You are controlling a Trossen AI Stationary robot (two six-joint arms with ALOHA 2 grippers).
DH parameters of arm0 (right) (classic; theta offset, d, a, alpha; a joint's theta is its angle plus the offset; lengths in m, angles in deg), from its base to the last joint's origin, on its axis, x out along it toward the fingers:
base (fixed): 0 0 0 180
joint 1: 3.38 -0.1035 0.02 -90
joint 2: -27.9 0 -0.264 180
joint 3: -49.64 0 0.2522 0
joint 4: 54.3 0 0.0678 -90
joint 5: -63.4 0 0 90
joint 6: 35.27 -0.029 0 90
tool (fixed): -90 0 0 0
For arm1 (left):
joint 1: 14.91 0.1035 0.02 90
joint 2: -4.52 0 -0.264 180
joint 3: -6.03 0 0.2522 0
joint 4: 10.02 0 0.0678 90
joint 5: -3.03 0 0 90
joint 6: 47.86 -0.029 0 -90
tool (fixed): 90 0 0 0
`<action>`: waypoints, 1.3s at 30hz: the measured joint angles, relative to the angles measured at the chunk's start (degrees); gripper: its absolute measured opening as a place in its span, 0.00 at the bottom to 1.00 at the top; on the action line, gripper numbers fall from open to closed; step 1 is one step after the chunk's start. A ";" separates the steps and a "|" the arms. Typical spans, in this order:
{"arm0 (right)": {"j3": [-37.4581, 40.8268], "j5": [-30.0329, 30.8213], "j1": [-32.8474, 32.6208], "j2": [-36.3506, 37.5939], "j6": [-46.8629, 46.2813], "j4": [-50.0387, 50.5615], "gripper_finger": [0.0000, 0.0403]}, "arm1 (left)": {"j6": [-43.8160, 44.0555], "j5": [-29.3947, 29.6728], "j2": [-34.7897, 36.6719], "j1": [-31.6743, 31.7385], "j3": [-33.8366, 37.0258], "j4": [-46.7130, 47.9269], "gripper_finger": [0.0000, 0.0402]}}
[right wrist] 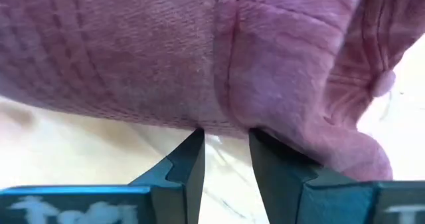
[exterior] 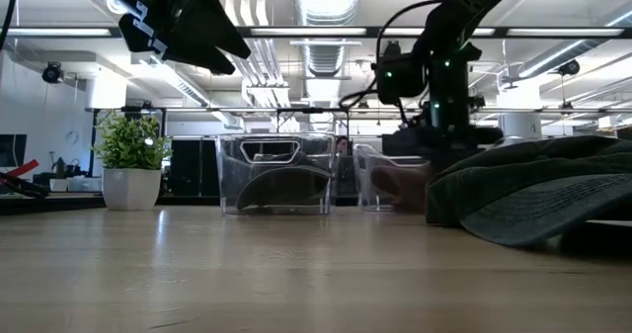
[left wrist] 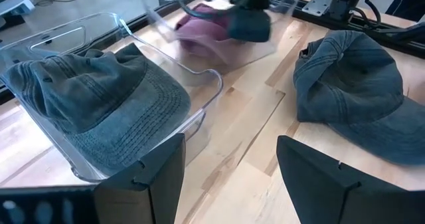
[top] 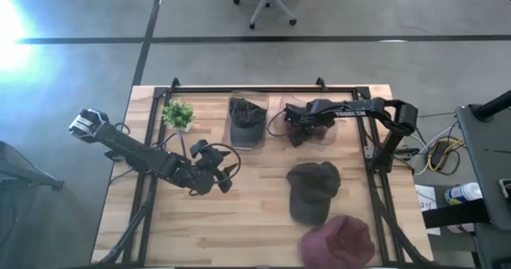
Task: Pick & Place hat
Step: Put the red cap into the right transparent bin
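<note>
A maroon hat (right wrist: 199, 51) fills the right wrist view; in the left wrist view it shows as the maroon hat (left wrist: 202, 32) inside the right clear bin (top: 315, 125). My right gripper (right wrist: 226, 141) reaches into that bin from the right, nearly shut at the hat's lower edge. A grey hat (top: 247, 121) lies in the left clear bin (left wrist: 199, 84). A dark grey hat (top: 313, 191) rests crown-up on the table. Another maroon hat (top: 339, 241) lies at the near edge. My left gripper (top: 211, 173) hovers open over the table's left half, touching nothing. My right gripper is at the maroon hat's lower cloth edge (right wrist: 226, 123), next to a seam, with an open gap between the two fingertips. I cannot tell how many layers of cloth, if any, the tips hold. The hat bulges above the fingers inside the right bin.
A small potted plant (top: 177, 113) stands at the far left of the table. A black frame rail (top: 263, 88) runs along the far edge, and cables (top: 435, 149) hang off the right side. Bare wood (top: 239, 221) lies in front of the bins.
</note>
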 joint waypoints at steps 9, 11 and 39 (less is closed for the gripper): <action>-0.67 3.10 -0.82 3.46 2.98 10.67 0.29 | 0.23 0.03 0.00 0.00 0.00 -1.70 0.58; -2.08 0.47 -1.25 5.60 2.87 9.80 0.29 | 0.29 0.03 0.00 0.00 -0.02 -2.65 0.58; -6.78 11.99 6.02 -1.37 5.32 -4.97 0.29 | -0.31 0.05 0.00 0.15 -0.02 -3.56 0.58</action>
